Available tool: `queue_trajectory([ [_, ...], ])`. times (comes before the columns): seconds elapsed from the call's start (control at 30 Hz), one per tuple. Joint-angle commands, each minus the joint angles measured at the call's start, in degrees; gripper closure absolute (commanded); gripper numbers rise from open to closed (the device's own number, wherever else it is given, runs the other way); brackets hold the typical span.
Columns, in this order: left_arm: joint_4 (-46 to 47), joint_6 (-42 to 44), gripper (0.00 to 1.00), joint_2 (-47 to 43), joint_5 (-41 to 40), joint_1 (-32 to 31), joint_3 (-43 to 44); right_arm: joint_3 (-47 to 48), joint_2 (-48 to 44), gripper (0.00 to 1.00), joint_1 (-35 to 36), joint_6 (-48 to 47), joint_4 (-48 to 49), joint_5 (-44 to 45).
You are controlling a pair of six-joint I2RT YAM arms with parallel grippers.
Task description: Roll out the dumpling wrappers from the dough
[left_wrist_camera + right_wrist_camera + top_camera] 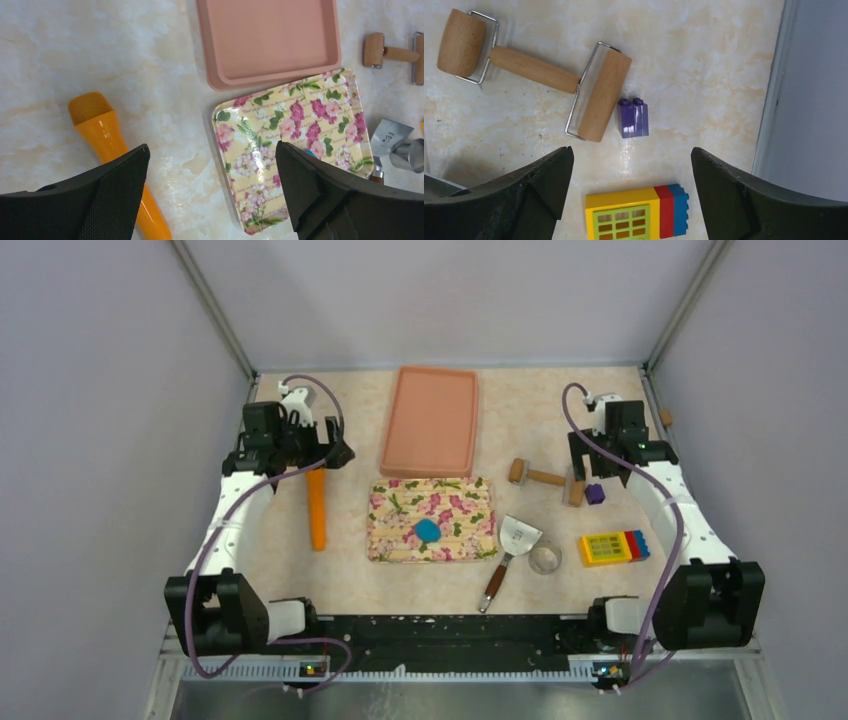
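On the one floral tray point(455, 502), one lump of blue dough point(427, 531).

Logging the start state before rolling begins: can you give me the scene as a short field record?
dough: one small blue lump on the floral tray
wrappers: none visible
pink tray: just beyond floral tray
wooden roller: right of trays, near purple block
ring cutter: beside scraper blade
left jaws: open, empty
right jaws: open, empty
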Motion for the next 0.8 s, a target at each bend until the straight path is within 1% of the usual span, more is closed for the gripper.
queue_trajectory([
  [0.0,2.57,-0.93,0.01,-2.46,5.96,0.07,-1.80,5.50,2.79,0.11,0.34,-0.12,3.71,-5.85],
  [0.03,2.59,-0.68,0.01,-2.31,6.14,0.11,-2.11,6.32,3.80,0.12,0.28,-3.48,3.50,-10.94],
  [0.1,2.59,-0.69,0.01,-2.11,5.74,0.09,-2.44,7.25,5.82,0.16,0.27,-7.89,3.99,-18.11],
  [0.23,2.20,-0.63,0.01,-2.14,5.05,0.09,-2.72,7.78,10.45,0.18,0.56,-14.13,8.12,-27.57],
  [0.33,0.87,0.91,0.01,-2.90,5.98,0.11,-2.65,11.86,17.06,0.20,2.33,-23.09,5.69,-28.12],
  [0.43,0.20,2.22,0.01,-3.87,6.51,0.09,-3.08,19.59,26.81,0.31,4.39,-35.22,-2.66,-28.30],
  [0.47,0.21,2.45,0.01,-4.21,6.44,0.09,-3.42,21.50,29.33,0.33,5.08,-37.33,-4.74,-27.64],
  [0.53,0.21,2.50,0.01,-4.90,6.20,0.10,-3.92,24.03,33.59,0.34,5.82,-39.44,-6.17,-26.31],
  [0.6,-0.06,2.50,0.01,-5.31,6.11,0.05,-4.13,25.18,36.21,0.33,6.20,-40.30,-5.32,-25.08],
  [0.77,-0.75,3.89,0.01,-5.97,5.79,0.10,-3.95,27.46,40.97,0.34,7.11,-43.09,-6.90,-24.40],
])
